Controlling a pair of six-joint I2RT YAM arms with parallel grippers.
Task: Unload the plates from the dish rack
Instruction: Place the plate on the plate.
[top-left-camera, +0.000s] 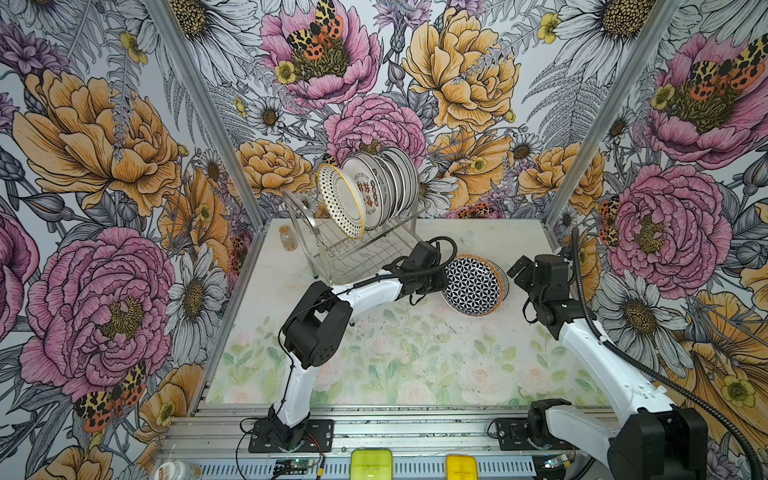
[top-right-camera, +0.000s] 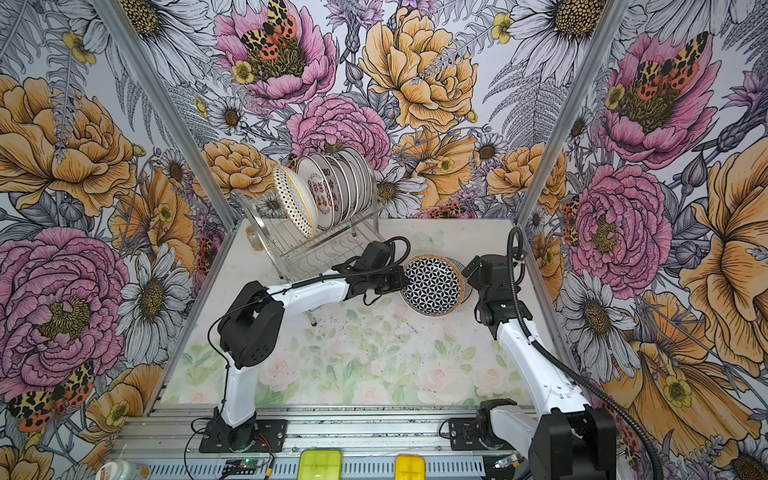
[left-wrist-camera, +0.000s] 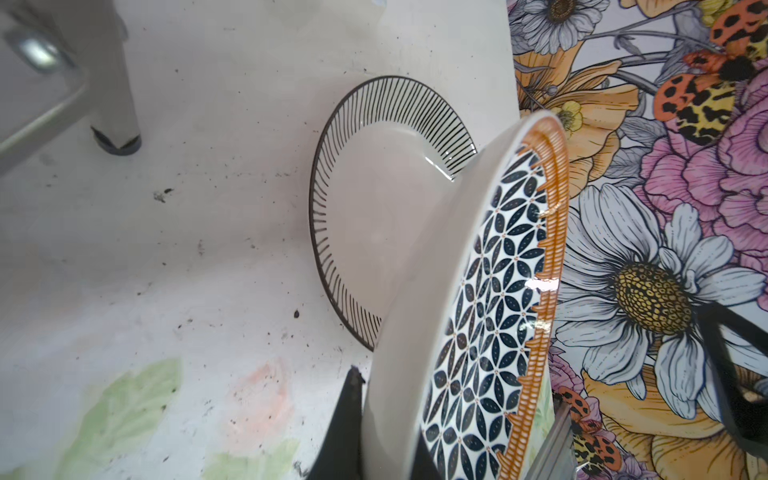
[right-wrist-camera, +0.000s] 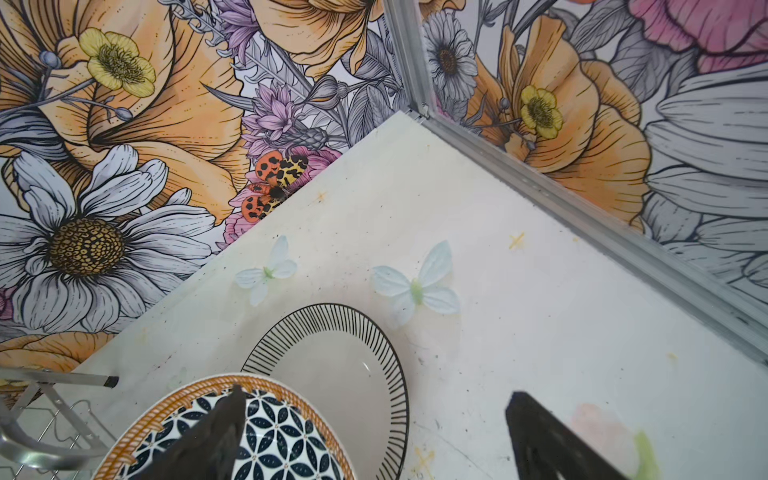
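Treat every plate here as stiff, glazed, slick ceramic that will chip or crack if it drops or knocks another. Judging by its depth, the patterned plate (top-left-camera: 473, 286) has some weight, so take it by the rim, biting well past the lip rather than at the very edge.

Your left fingers (left-wrist-camera: 349, 419) are clamped on that plate's rim at the side facing the dish rack (top-left-camera: 332, 253). It hangs tilted, well off level, near the right edge of the desk (top-left-camera: 395, 353) and towards the far side. Below it the striped plate (left-wrist-camera: 374, 216) lies flat on the desk, half covered by it. Whether the two rims touch cannot be told.

Your right fingers (right-wrist-camera: 540, 440) stand wide apart and hold nothing. They sit just beside the patterned plate's opposite rim. In the right wrist view one finger crosses the plate's face, and contact there cannot be told.

The other plates (top-left-camera: 374, 187) stand on edge in the rack's upper tier, by the far edge towards the left corner. The dotted plate (top-left-camera: 340, 199) leans at the near end of the row. It looks the easiest rim to reach next.
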